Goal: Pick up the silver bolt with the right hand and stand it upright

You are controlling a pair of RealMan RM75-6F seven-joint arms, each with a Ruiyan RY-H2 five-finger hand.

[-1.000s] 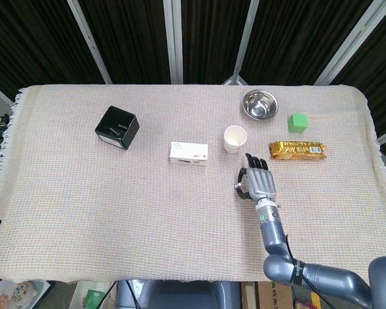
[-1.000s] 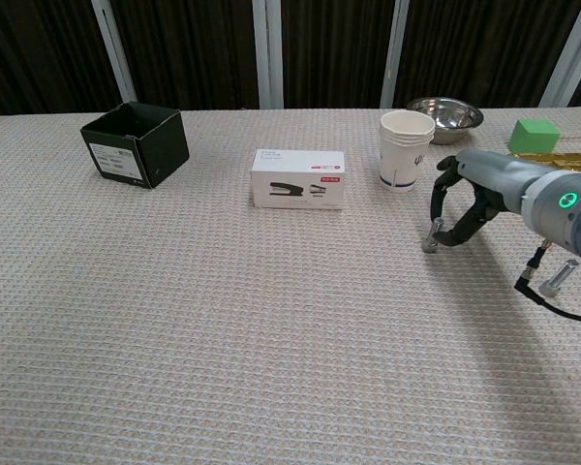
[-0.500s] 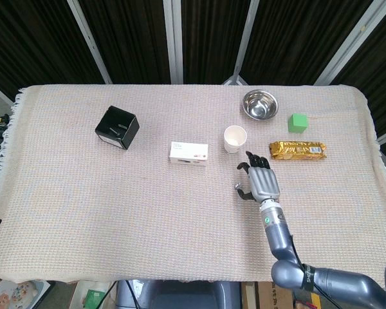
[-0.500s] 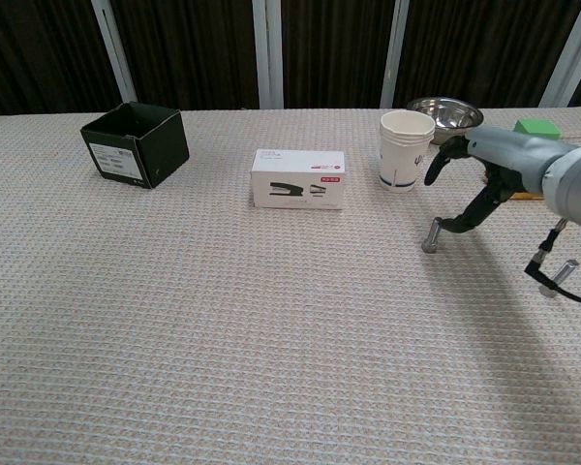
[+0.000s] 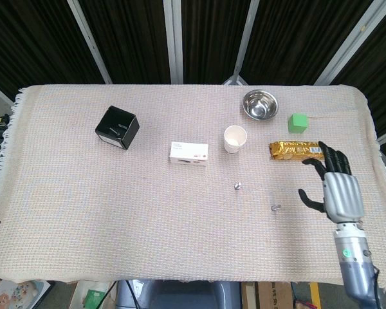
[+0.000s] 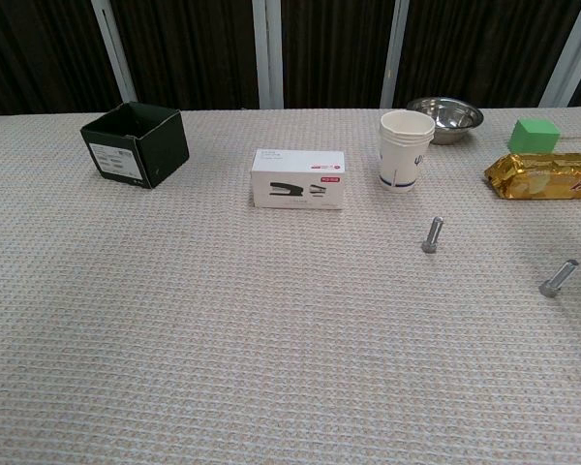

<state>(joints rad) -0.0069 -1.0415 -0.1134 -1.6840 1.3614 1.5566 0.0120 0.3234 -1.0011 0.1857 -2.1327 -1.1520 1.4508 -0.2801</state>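
A silver bolt [image 6: 432, 234] stands upright on its head on the woven cloth, below the paper cup; from the head view this bolt [image 5: 238, 186] shows end-on. A second silver bolt [image 6: 559, 277] also stands upright on its head further right, and appears as the small bolt [image 5: 276, 208] in the head view. My right hand [image 5: 338, 189] hovers near the table's right edge with fingers spread and nothing in it, well clear of both bolts. It is outside the chest view. Only a black fingertip of my left hand is visible, at the head view's left edge.
A paper cup [image 6: 405, 149], a white stapler box [image 6: 298, 178] and a black open box [image 6: 136, 143] stand across the middle. A steel bowl [image 6: 444, 117], a green cube [image 6: 535, 134] and a gold snack packet [image 6: 542, 175] lie at the back right.
My right hand let go of the bolt, which stays standing, and drew away to the right and toward me, leaving the chest view.
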